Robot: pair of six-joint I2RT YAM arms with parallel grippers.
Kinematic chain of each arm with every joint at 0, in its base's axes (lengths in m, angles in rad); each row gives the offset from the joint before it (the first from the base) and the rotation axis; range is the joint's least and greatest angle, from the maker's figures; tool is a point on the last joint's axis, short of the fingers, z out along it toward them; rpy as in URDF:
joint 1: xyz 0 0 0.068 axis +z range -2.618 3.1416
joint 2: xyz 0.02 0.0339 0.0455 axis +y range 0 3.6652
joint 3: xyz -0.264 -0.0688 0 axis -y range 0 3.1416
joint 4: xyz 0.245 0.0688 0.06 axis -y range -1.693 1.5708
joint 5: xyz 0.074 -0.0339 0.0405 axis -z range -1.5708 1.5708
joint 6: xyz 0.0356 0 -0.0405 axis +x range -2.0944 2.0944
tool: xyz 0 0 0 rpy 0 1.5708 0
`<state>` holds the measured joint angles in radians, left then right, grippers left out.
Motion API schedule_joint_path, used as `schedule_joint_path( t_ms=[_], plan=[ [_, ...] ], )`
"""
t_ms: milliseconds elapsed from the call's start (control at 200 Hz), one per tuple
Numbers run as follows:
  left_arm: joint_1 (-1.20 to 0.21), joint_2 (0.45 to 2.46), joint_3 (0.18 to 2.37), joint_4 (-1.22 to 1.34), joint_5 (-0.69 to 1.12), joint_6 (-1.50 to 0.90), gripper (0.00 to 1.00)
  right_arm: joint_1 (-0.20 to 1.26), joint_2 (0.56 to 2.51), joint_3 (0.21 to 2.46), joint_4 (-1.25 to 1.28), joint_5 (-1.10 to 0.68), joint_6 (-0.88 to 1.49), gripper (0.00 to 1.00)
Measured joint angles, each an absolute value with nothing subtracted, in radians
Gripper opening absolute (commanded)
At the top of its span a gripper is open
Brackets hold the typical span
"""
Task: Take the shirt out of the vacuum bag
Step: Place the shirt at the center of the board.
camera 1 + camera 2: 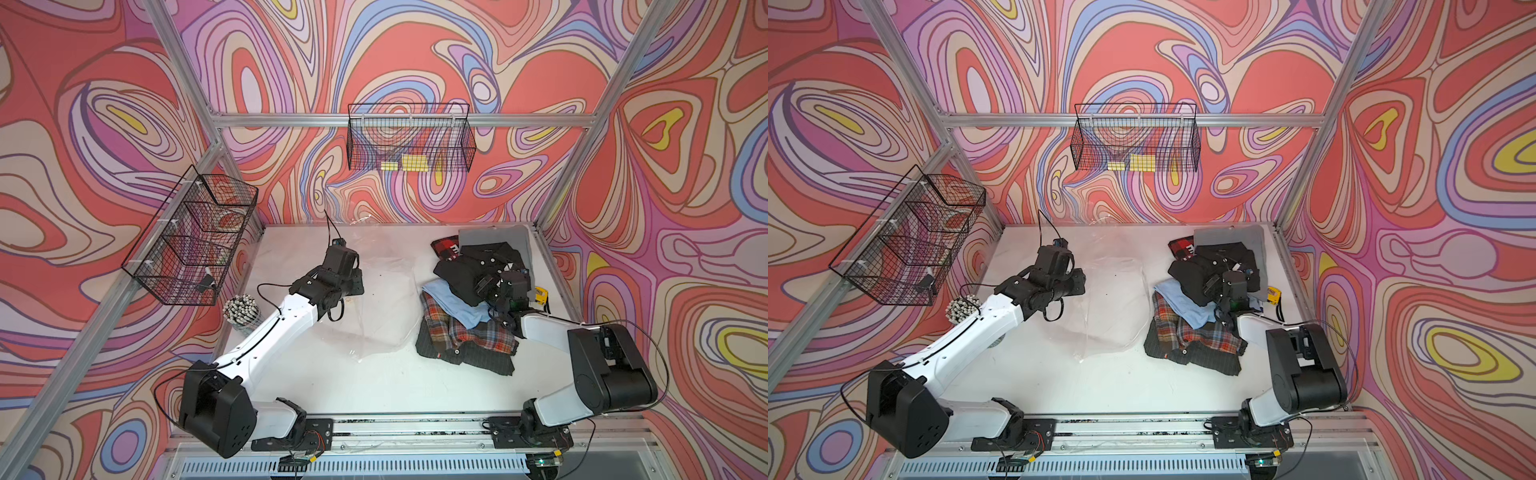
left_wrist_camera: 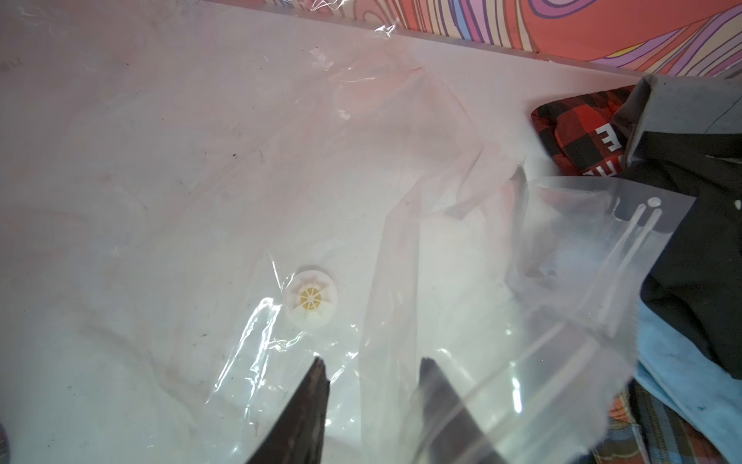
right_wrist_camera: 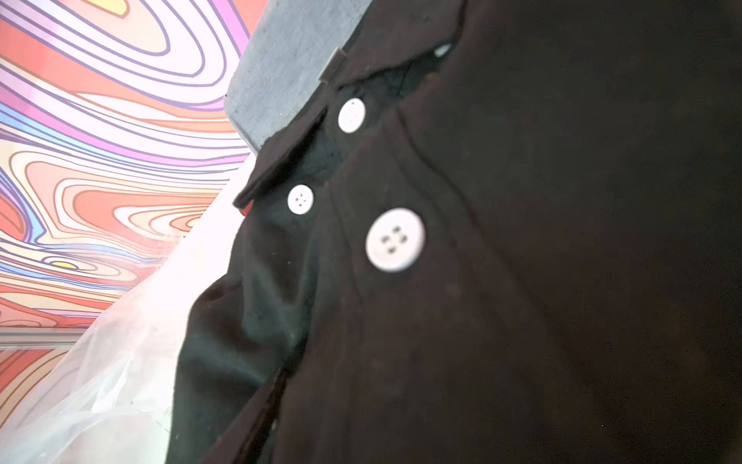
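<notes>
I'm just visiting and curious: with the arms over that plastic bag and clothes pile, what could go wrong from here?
The bag lies over one finger of the open left gripper, so it may cling and get dragged if the arm lifts. The right gripper sits right by the black shirt on a loose pile; backing off might snag it. The left arm runs close by the pencil cup and could knock it.
</notes>
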<state>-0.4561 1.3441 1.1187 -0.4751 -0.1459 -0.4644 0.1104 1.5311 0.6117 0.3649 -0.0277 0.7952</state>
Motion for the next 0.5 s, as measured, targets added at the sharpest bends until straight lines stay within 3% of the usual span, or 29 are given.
schedule_joint_path(
  t_ms=[60,80,95,280,501],
  plan=[
    [-0.456,1.344,1.119,-0.475,-0.155,-0.463,0.88,0.111,1.541,0.625,0.358,-0.037,0.801,0.86],
    [-0.456,1.344,1.119,-0.475,-0.159,-0.464,0.93,0.111,1.542,0.630,0.356,-0.041,0.793,0.96],
    [-0.456,1.344,1.119,-0.475,-0.161,-0.462,0.97,0.111,1.543,0.635,0.350,-0.041,0.799,0.98],
    [-0.456,1.336,1.118,-0.474,-0.214,-0.463,0.99,0.117,1.509,0.709,0.216,-0.039,0.766,0.98],
    [-0.456,1.196,1.012,-0.377,-0.291,-0.487,0.99,0.139,1.332,0.892,-0.023,0.038,0.666,0.98]
  ],
)
